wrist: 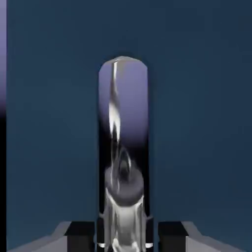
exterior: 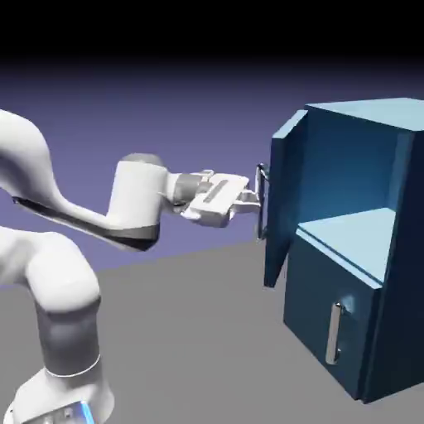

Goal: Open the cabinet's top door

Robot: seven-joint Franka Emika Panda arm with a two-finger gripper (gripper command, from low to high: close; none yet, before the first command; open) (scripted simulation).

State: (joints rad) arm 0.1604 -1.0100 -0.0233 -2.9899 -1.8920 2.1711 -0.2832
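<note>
White robot arm's jaws clamp the vertical silver bar handle [exterior: 262, 201] of the dark-blue cabinet's [exterior: 364, 248] top door [exterior: 286, 199], which stands swung open; no writing visible.

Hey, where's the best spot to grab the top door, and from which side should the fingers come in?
Grip the top door by its vertical silver bar handle, coming level at the door's outer face. The bar stands off the flat panel, so fingers can close either side of it, as the gripper does now.
</note>
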